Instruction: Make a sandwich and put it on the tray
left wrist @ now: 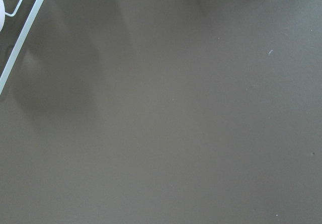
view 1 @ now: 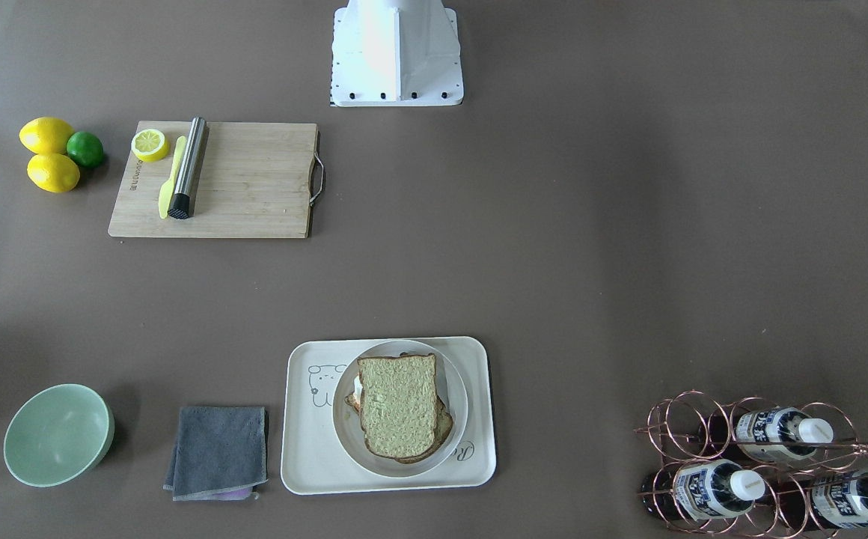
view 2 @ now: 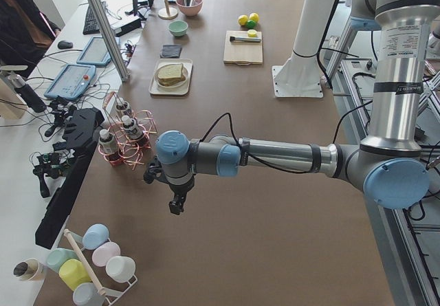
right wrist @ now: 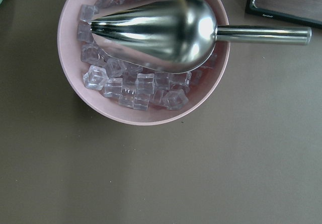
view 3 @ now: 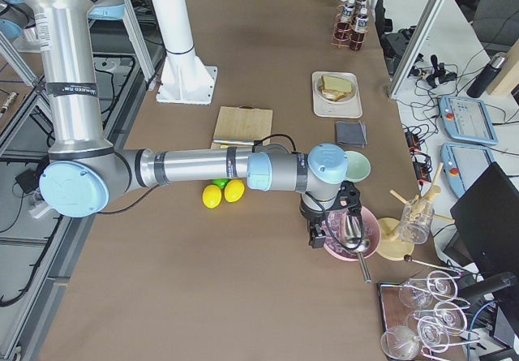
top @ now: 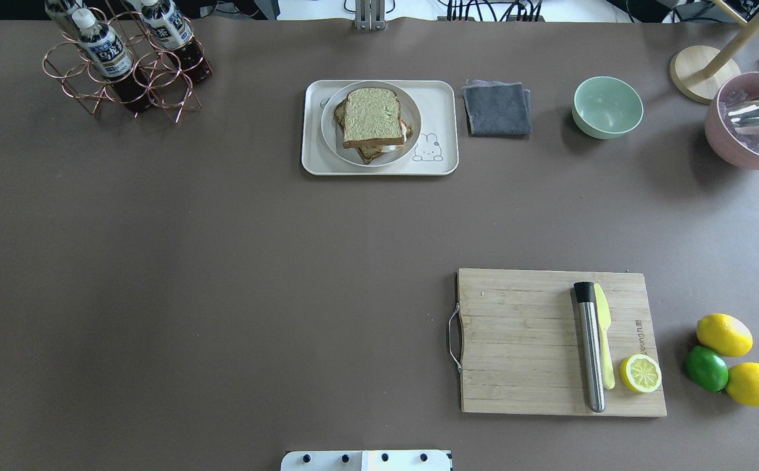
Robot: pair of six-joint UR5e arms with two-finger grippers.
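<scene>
The sandwich [view 1: 400, 404], two bread slices with a sliver of white egg at the edge, lies on a round white plate [view 1: 459, 397]. The plate rests on the cream tray [view 1: 307, 457]. Sandwich [top: 371, 118] and tray [top: 441, 104] also show in the overhead view. My left gripper [view 2: 177, 206] hangs over bare table near the bottle rack, far from the tray. My right gripper [view 3: 318, 235] hangs by the pink ice bowl. Both show only in the side views, so I cannot tell if they are open or shut.
A bamboo cutting board [top: 523, 340] holds a lemon half, a yellow knife and a metal cylinder. Two lemons and a lime [top: 706, 368] lie beside it. A grey cloth [top: 497, 108], green bowl [top: 607, 106], pink ice bowl with scoop [right wrist: 143, 53] and bottle rack [top: 124, 65] stand along the far edge.
</scene>
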